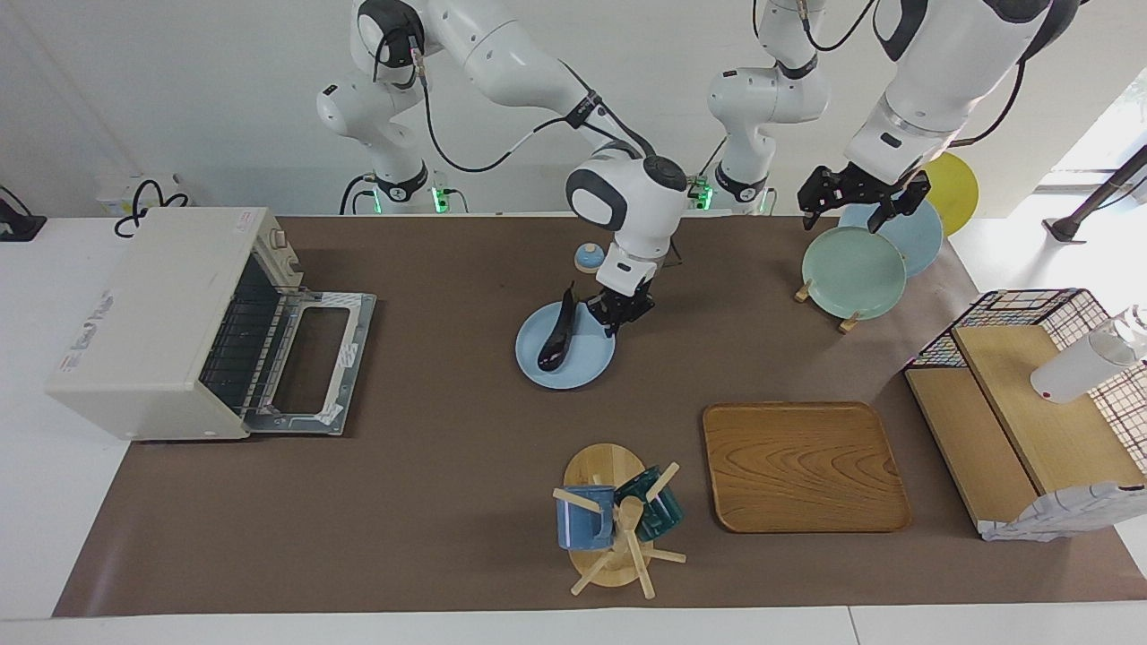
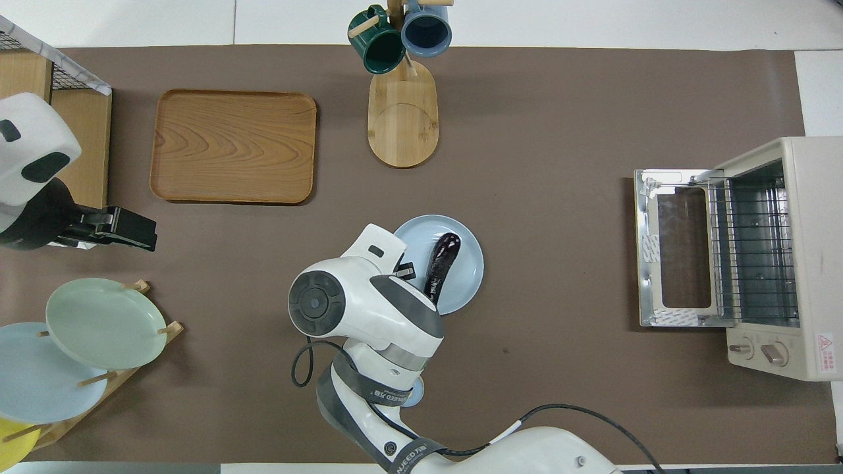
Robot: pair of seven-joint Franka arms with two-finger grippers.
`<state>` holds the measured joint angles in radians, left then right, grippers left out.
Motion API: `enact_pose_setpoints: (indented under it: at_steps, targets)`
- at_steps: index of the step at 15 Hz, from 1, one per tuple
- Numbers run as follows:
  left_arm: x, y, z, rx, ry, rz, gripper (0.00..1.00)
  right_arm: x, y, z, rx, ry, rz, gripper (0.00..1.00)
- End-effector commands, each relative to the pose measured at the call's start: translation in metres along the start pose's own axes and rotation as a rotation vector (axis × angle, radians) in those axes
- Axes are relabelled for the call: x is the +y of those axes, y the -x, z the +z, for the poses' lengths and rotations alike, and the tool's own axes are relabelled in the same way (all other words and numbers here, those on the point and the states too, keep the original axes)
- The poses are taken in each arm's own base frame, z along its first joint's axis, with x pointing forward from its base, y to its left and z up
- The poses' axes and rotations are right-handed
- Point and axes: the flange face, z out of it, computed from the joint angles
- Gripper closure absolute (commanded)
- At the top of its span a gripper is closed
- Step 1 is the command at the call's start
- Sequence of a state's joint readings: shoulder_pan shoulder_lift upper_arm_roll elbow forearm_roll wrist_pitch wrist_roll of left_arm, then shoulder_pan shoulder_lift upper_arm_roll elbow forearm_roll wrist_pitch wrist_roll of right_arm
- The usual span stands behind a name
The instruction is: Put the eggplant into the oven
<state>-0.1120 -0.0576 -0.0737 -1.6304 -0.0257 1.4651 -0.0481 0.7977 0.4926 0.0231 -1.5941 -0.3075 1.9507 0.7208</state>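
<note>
The eggplant [image 1: 556, 340] [image 2: 440, 266] is dark, glossy and slim. It lies slantwise on a light blue plate [image 1: 573, 372] [image 2: 469, 276] mid-table, stem end toward the robots. My right gripper [image 1: 615, 313] [image 2: 405, 270] is shut and low at the plate's rim, just beside the eggplant on the side toward the left arm's end. The plate's rim is between its fingertips. The cream oven [image 1: 161, 313] [image 2: 790, 257] stands at the right arm's end with its door [image 1: 314, 358] dropped open and the wire rack bare. My left gripper [image 1: 856, 210] [image 2: 135, 227] hangs open over the plate rack and waits.
A plate rack [image 1: 851, 260] with several plates stands near the left arm's base. A wooden tray [image 1: 802, 466] and a mug tree [image 1: 614, 520] lie farther from the robots. A wire-and-wood shelf [image 1: 1030, 403] fills the left arm's end. A small blue dome [image 1: 587, 258] sits near the robots.
</note>
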Motion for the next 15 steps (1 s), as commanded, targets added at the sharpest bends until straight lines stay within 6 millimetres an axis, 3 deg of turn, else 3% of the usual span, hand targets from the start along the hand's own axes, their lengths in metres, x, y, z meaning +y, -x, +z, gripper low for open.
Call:
enact_pose_setpoints:
  at_steps: [1,4,6,8,12,15]
  targets:
    - [-0.001,-0.005,-0.006,0.007,0.026,-0.019,0.0,0.037,-0.001,-0.035,-0.012,0.076,-0.04,1.0]
    - [-0.002,-0.004,-0.008,0.004,0.025,-0.021,0.0,0.136,0.006,-0.041,-0.051,0.081,0.015,1.0]
    - [-0.002,-0.002,-0.007,0.002,0.024,-0.019,0.0,0.218,0.024,-0.034,-0.09,0.076,0.021,1.0]
    - [-0.001,-0.002,-0.007,0.002,0.024,-0.018,0.0,0.281,0.046,-0.028,-0.105,0.06,0.006,1.0]
    - [0.0,-0.001,-0.007,0.004,0.022,-0.016,0.0,0.373,0.068,-0.008,-0.147,0.041,0.009,1.0]
    - [-0.001,-0.002,-0.007,0.009,0.022,-0.018,0.0,0.418,0.091,0.012,-0.132,-0.015,-0.005,1.0]
